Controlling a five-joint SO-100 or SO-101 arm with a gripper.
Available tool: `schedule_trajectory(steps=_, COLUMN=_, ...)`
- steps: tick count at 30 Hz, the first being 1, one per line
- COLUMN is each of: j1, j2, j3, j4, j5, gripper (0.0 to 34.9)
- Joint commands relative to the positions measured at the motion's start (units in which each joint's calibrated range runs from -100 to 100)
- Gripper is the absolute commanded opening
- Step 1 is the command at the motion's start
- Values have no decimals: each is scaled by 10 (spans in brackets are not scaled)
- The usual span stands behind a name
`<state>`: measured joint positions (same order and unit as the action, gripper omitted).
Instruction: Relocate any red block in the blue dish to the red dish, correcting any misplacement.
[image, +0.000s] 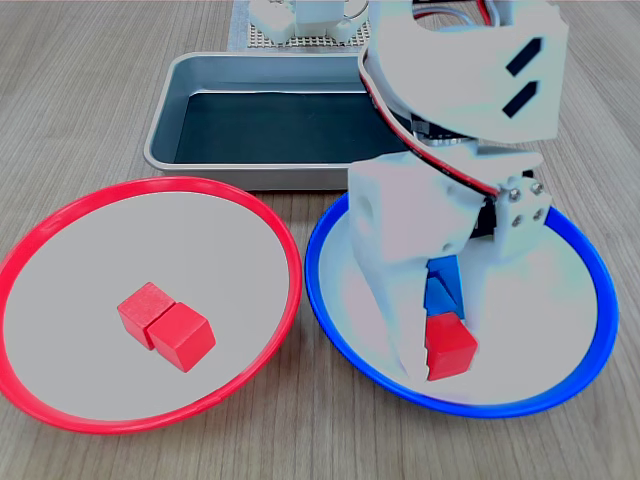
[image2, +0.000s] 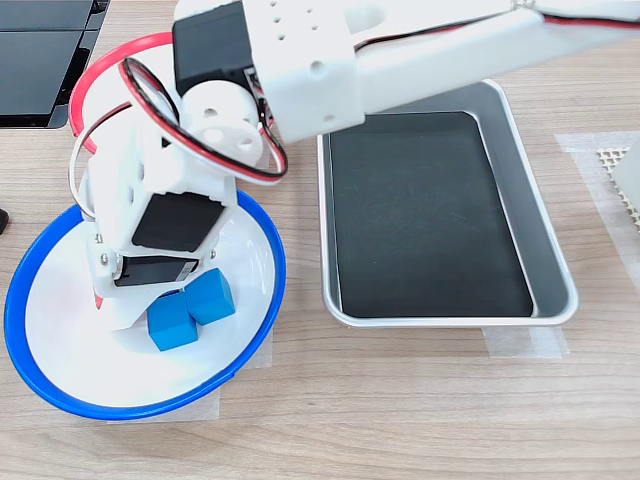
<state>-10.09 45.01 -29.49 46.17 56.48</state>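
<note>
Nearest the first exterior view's lens sat the blue dish (image: 590, 350), holding the red block (image: 449, 346) and two blue cubes (image2: 190, 308) behind it. White gripper (image: 440, 345) reached down into that dish with its fingers closed around the red block. Left of it in the first exterior view, the red dish (image: 60, 400) held two red cubes (image: 166, 326) touching each other. Behind both dishes lay a metal tray (image2: 545, 215) with a dark floor.

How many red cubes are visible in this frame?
3. Two sit touching in the red dish: one, another. The third is in the blue dish at the gripper. The arm may hide more.
</note>
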Motion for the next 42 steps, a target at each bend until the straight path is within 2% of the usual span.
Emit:
schedule_trajectory(steps=1, j1=3, j2=-33, j3=7, j4=5, j5=0, gripper=103)
schedule_trajectory(steps=6, j1=3, j2=-43, j3=20, j4=5, j5=1, gripper=86)
schedule_trajectory(steps=11, j1=3, j2=-45, j3=22, j4=8, j5=4, gripper=25)
schedule_trajectory(steps=14, j1=0, j2=-47, j3=22, j4=8, j5=3, gripper=4)
schedule_trajectory(steps=24, j1=-14, j2=-114, j3=39, j4=9, j5=-21, gripper=4)
schedule_trajectory(steps=31, j1=-16, j2=-236, j3=99, j4=40, j5=-34, gripper=4)
schedule_trajectory(steps=36, j1=17, j2=-329, j3=184, j4=44, j5=-39, gripper=4)
schedule_trajectory(steps=42, j1=85, j2=-387, j3=264, j4=36, j5=-91, gripper=4)
